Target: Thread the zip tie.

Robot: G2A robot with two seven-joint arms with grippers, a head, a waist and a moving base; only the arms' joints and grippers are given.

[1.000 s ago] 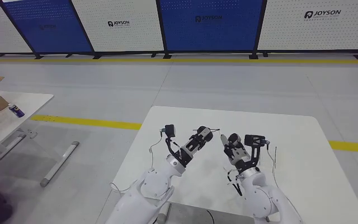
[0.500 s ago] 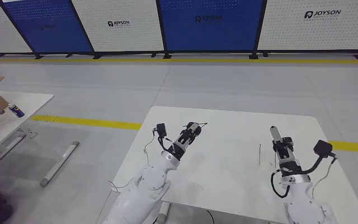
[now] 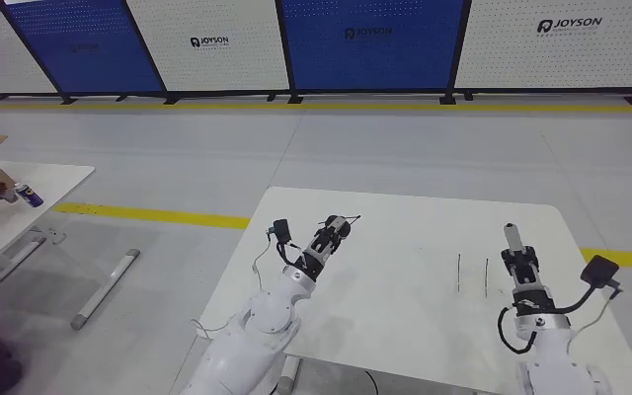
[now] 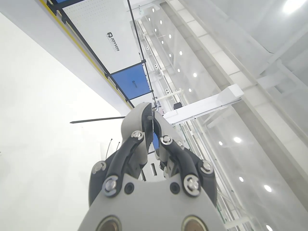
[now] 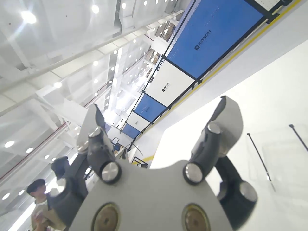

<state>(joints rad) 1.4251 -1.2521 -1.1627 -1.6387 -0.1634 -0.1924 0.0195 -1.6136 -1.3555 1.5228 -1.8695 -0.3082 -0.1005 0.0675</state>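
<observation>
On my left, the left claw (image 4: 152, 116) is clamped together on the held zip tie (image 4: 96, 120). Its pads pinch one end, and the rest of the black strap sticks out straight and free above the white desk (image 3: 395, 296). I think it is the head end that sits in the pads, but the pinch is too tight for me to be sure. In the top view this claw sits over the left half of the desk, toward its far side, with the strap pointing mostly right and slightly away from the robot. Moving right, two more ties lie flat on the desk, the first loose tie (image 3: 458, 272) and the second loose tie (image 3: 486, 276). They are side by side, roughly parallel, near each other but apart, and well apart from the held one. Farthest right, the right claw (image 5: 160, 108) has its fingers spread wide apart. It sits just beside the second loose tie, toward the desk's right edge, touching neither tie
</observation>
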